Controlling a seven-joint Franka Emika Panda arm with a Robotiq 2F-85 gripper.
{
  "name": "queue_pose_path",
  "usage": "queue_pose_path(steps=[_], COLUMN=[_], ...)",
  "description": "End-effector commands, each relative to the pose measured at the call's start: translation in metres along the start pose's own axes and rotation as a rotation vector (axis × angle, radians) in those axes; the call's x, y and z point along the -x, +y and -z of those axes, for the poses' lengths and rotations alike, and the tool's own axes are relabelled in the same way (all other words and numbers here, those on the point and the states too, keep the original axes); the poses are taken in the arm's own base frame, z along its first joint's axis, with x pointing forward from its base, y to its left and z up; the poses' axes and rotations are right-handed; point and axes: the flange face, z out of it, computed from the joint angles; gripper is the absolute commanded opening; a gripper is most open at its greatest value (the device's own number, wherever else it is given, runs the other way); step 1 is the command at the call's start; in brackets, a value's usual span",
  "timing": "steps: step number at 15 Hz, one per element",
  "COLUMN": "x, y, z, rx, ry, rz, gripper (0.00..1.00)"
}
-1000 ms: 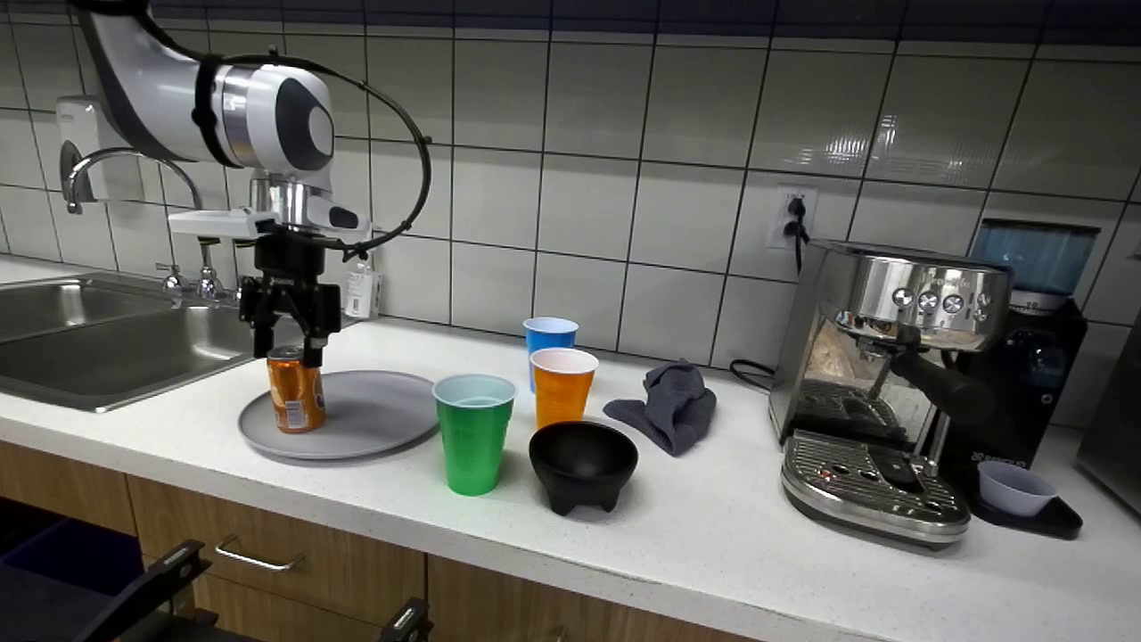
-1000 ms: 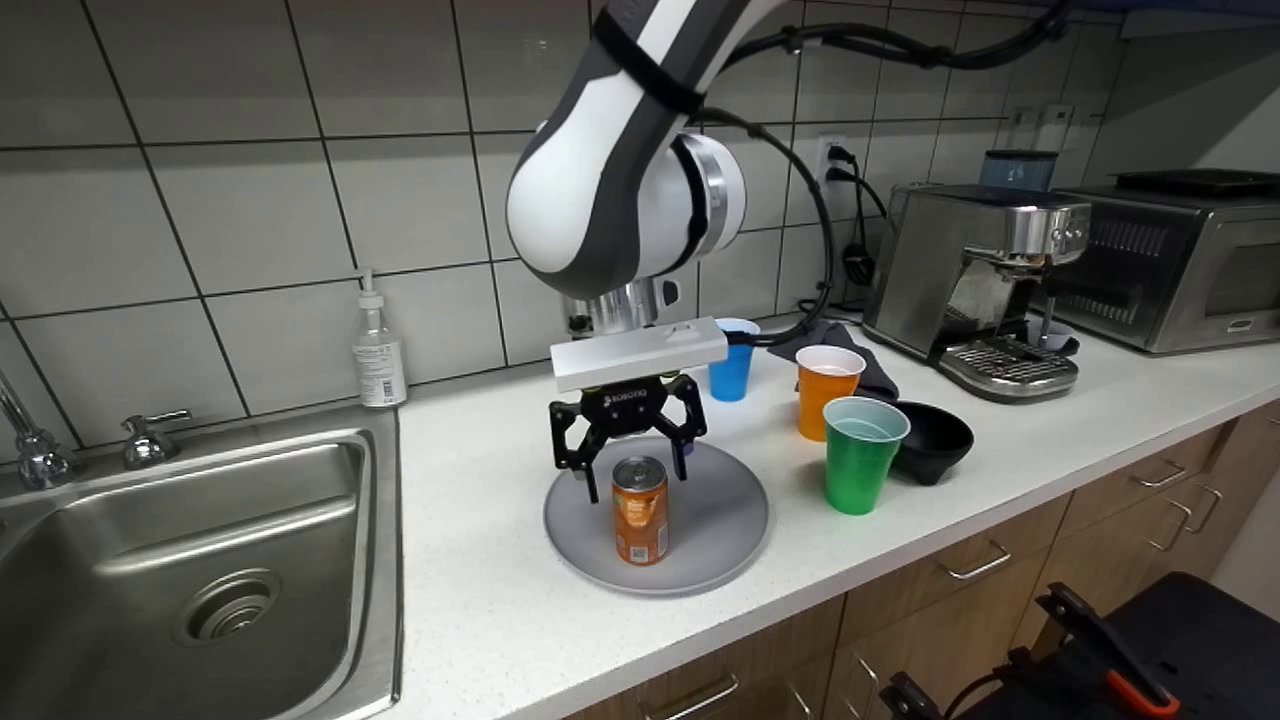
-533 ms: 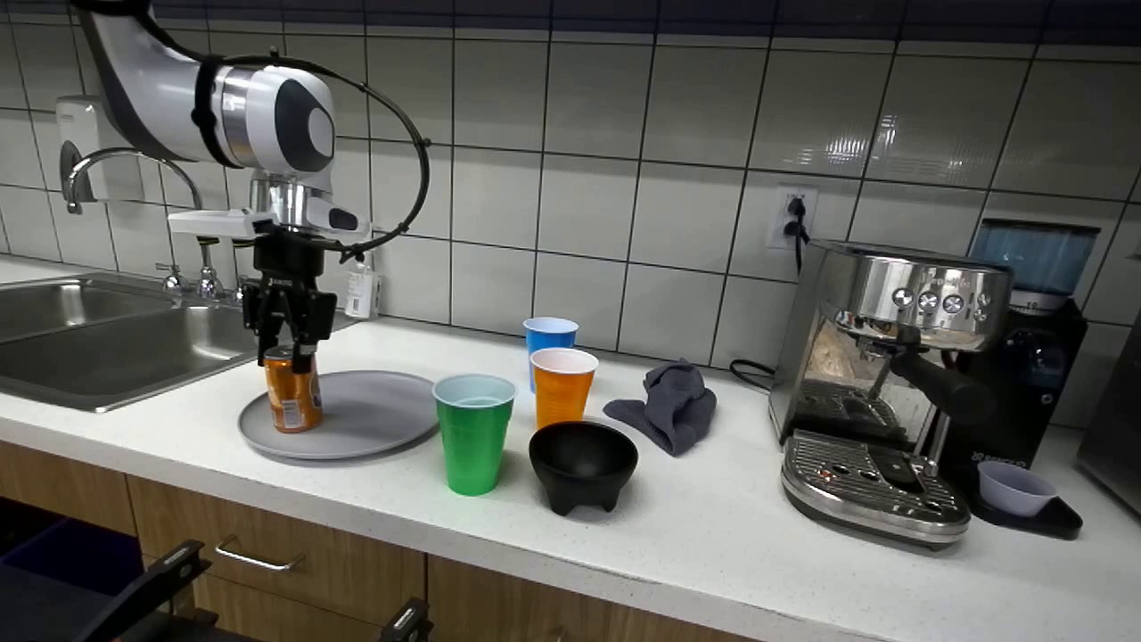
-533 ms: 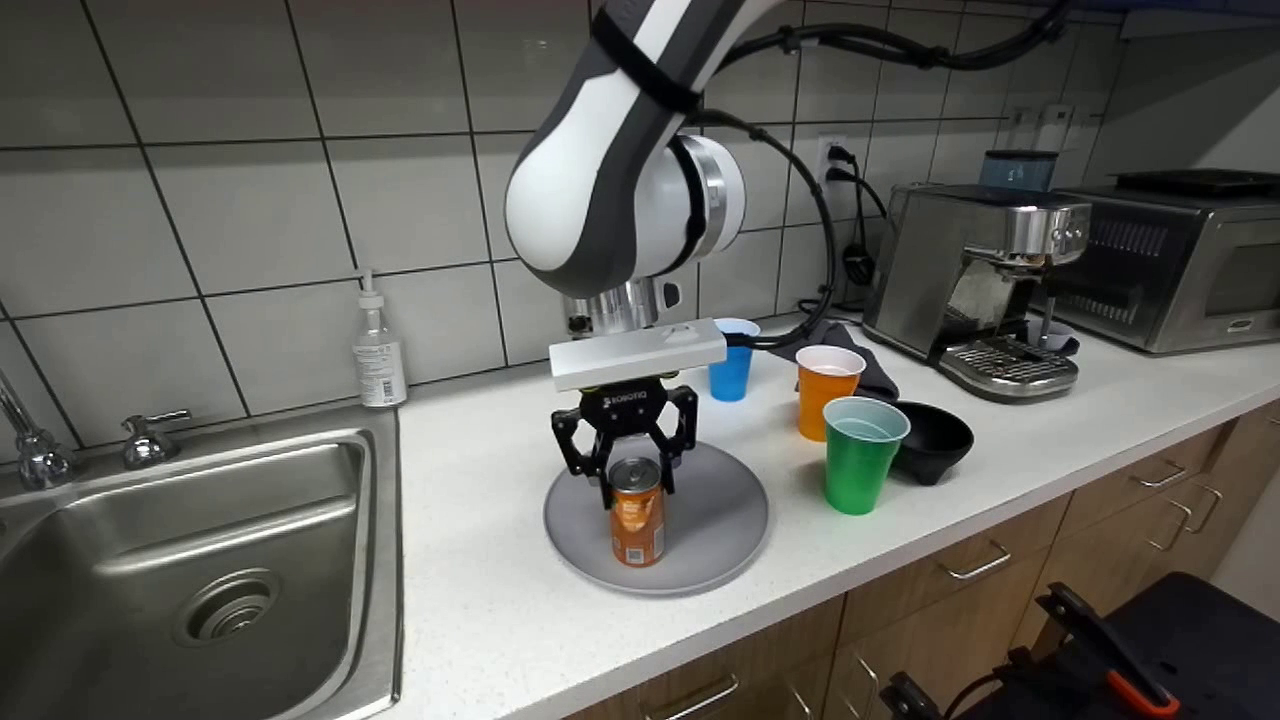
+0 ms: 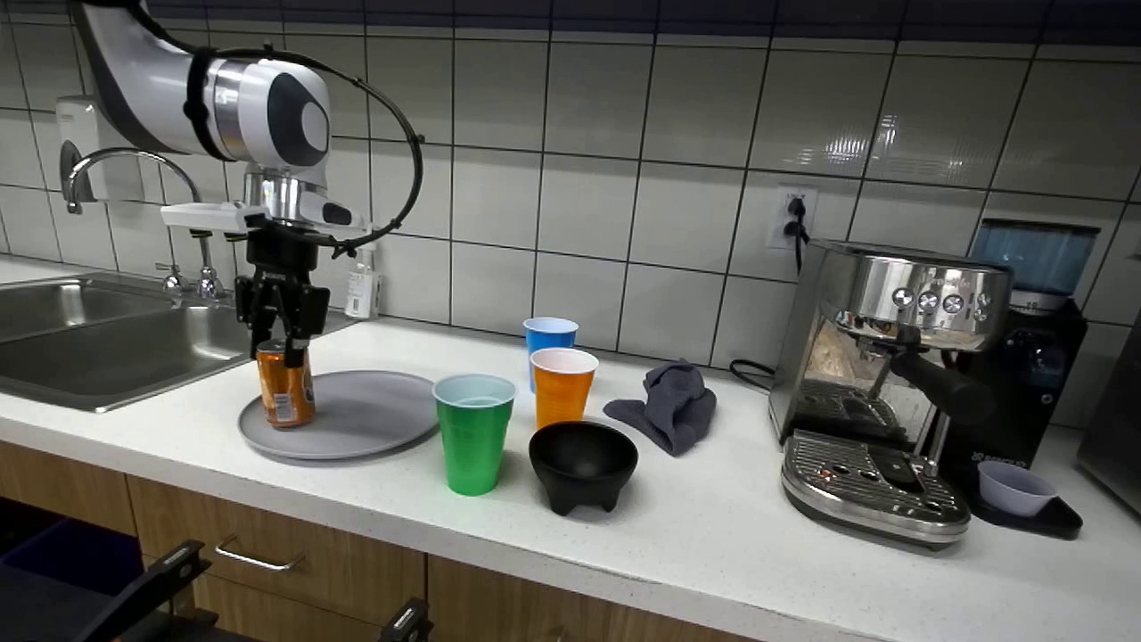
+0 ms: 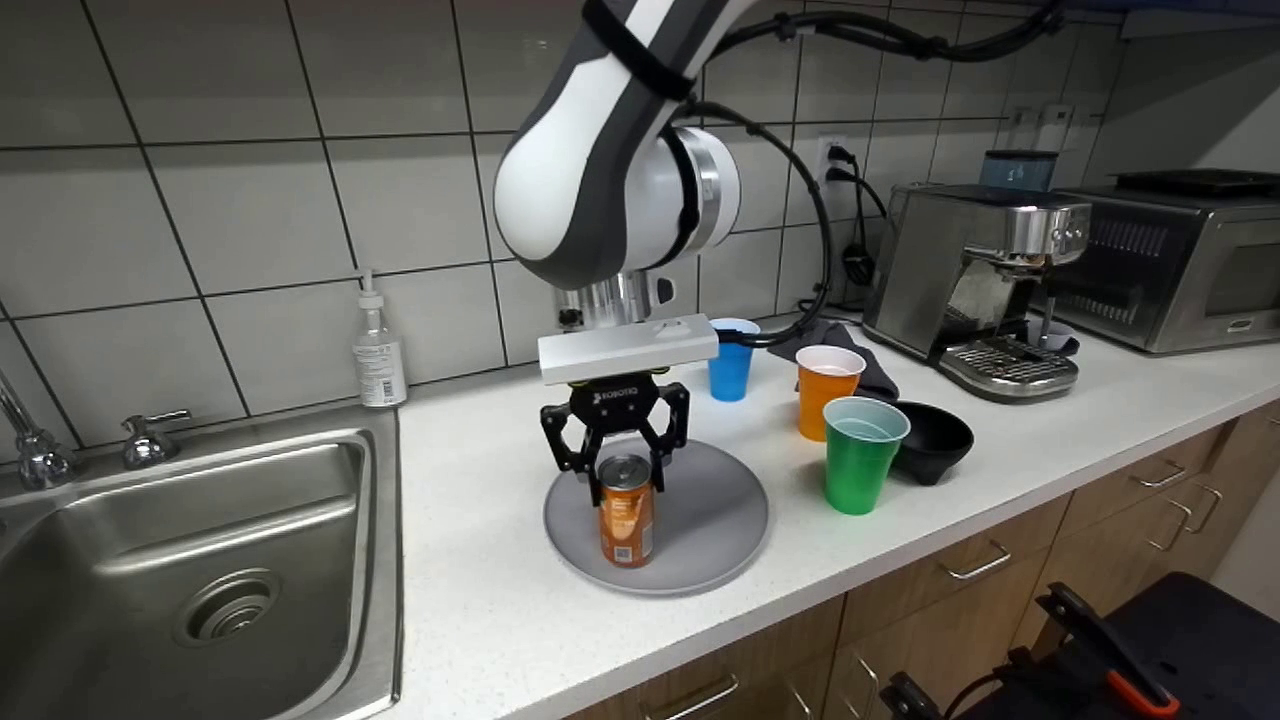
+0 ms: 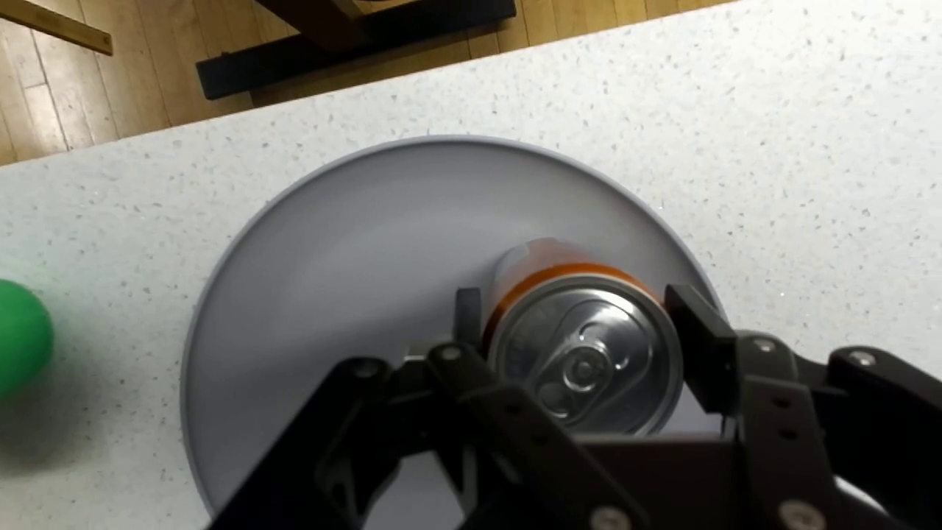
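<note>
An orange soda can point(image 6: 627, 525) stands about upright at the left part of the grey plate point(image 5: 383, 410) in an exterior view. My gripper point(image 6: 627, 488) comes down from above and is shut on the can's upper part, a finger on either side. In the wrist view the can's silver lid point(image 7: 586, 361) fills the space between the fingers point(image 7: 699, 346), with the plate point(image 7: 353, 243) beneath. Whether the can's base touches the plate or hangs just over it, I cannot tell.
Right of the plate stand a green cup point(image 5: 474, 437), an orange cup point(image 5: 562, 392), a blue cup point(image 5: 550, 334) and a black bowl point(image 5: 584, 468). Beyond are a dark cloth point(image 5: 669, 406) and an espresso machine point(image 5: 878, 383). A sink point(image 6: 385, 560) and soap bottle point(image 6: 379, 360) lie left.
The jaws have come in from a wide stance and closed on the can. Since then gripper and can have shifted a little to the left in both exterior views.
</note>
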Motion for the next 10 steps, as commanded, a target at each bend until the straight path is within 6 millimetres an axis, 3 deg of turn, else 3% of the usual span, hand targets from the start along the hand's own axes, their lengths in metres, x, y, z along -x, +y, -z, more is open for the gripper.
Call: queue_pose_path(steps=[1, 10], x=[0.01, 0.036], y=[-0.01, -0.058], z=[0.028, 0.039], rx=[-0.027, -0.035], ry=[0.022, 0.038], rz=[0.013, 0.125], gripper=[0.38, 0.38])
